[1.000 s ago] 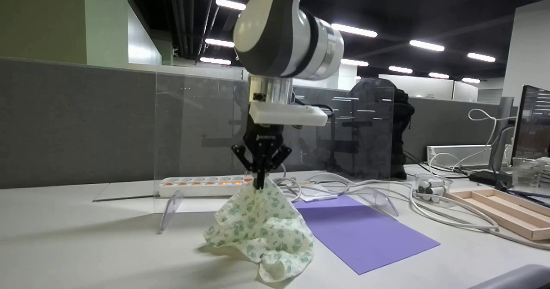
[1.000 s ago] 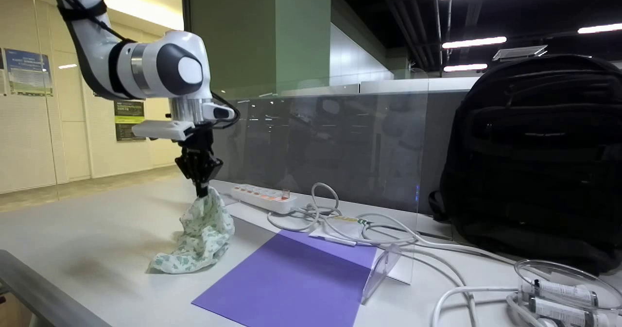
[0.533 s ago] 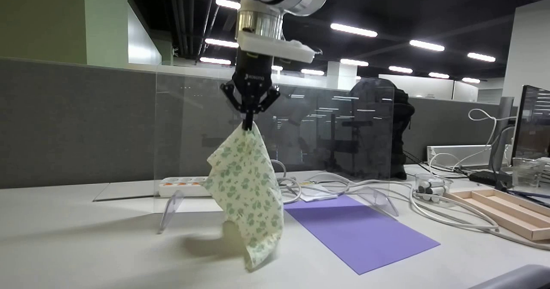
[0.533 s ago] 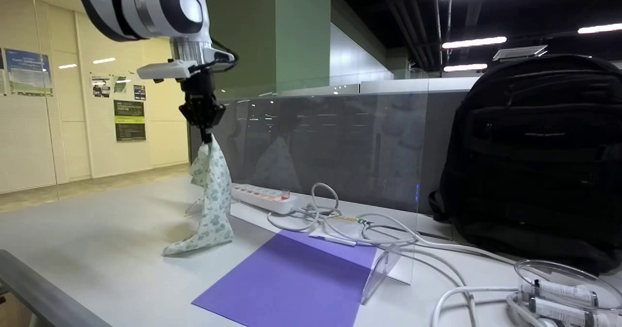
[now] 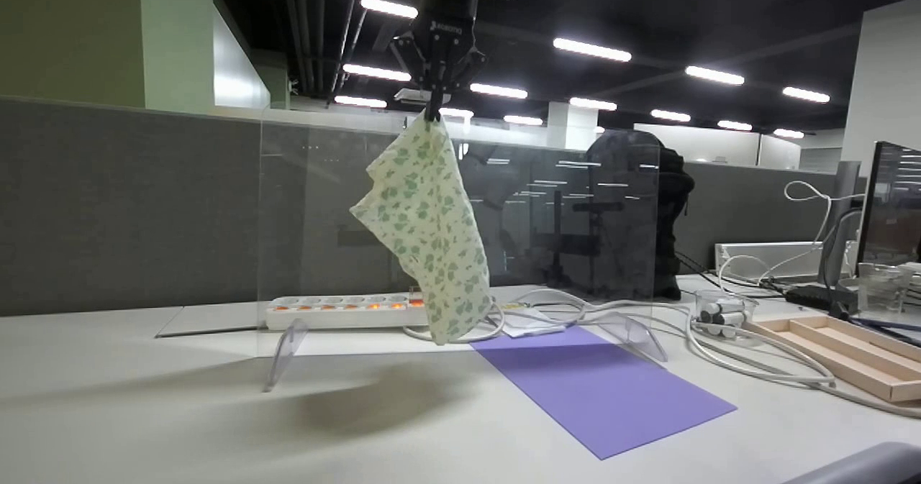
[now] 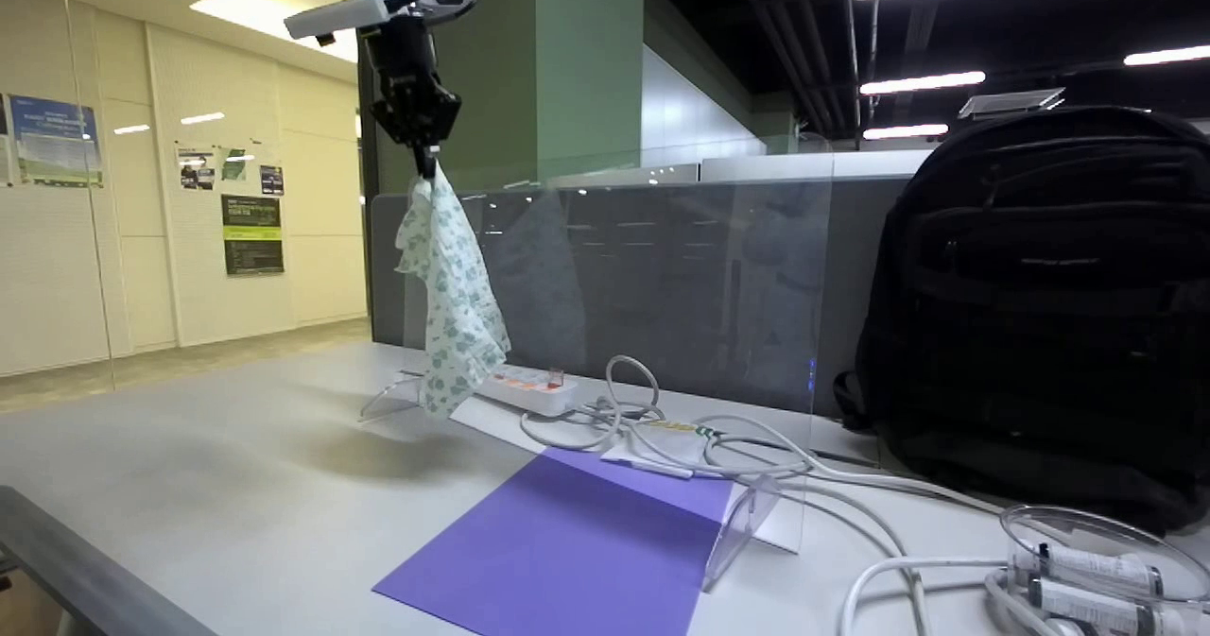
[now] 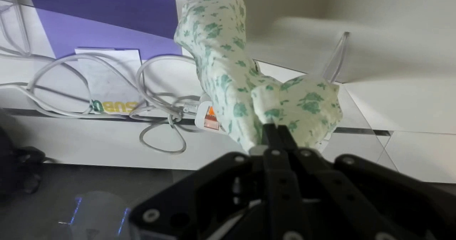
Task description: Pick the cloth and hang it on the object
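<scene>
White and close to the back edge of the surface (image 5: 144, 398), the power strip (image 5: 345, 315) at left in an exterior view shows more of its length than half a second ago. Next comes a soft shadow (image 5: 381, 401), broad on the surface. Above and to its right, the cloth (image 5: 428, 218) hangs higher, its lower end now off the surface, in front of the clear panel (image 5: 532, 218) in both exterior views. The pincer (image 5: 433, 113), also raised, stands narrow, pinching the cloth by its top point. Farther right, the purple sheet (image 5: 597, 390) and the wooden tray (image 5: 835, 351) keep their places. Pale, with small green leaf-like prints, the cloth drapes slack; one corner juts left, the lower end leans right. In the wrist view it parts into a long left fold and a shorter right one.
</scene>
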Robot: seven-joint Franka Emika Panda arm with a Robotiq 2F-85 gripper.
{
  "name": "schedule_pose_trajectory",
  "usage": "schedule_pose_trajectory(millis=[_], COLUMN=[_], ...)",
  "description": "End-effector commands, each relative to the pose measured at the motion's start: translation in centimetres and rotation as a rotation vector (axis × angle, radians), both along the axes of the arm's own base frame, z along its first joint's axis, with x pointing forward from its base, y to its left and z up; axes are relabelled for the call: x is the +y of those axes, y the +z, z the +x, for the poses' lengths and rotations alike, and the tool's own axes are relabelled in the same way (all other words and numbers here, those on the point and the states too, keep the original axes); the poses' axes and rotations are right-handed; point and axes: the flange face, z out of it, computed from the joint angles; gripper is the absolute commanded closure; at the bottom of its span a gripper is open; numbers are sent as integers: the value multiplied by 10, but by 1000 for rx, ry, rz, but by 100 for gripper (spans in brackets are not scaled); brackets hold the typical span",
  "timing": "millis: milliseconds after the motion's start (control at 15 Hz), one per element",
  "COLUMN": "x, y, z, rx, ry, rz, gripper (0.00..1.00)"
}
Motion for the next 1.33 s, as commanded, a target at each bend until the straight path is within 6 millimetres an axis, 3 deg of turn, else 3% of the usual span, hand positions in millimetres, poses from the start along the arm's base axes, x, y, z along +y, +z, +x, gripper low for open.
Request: schedule_pose_trajectory(millis=[0,200,400,867,1067,1267], x=[-1,1,2,-8,-27,-50], y=[2,0,17,95,133,148], z=[-1,-1,8,37,53,70], rx=[1,5,-55,-246,-364,-432], ry=[0,3,9,-2,-47,-110], rz=[-1,-1,-15,-46,-75,-116], gripper=[99,100,100,100,100,100])
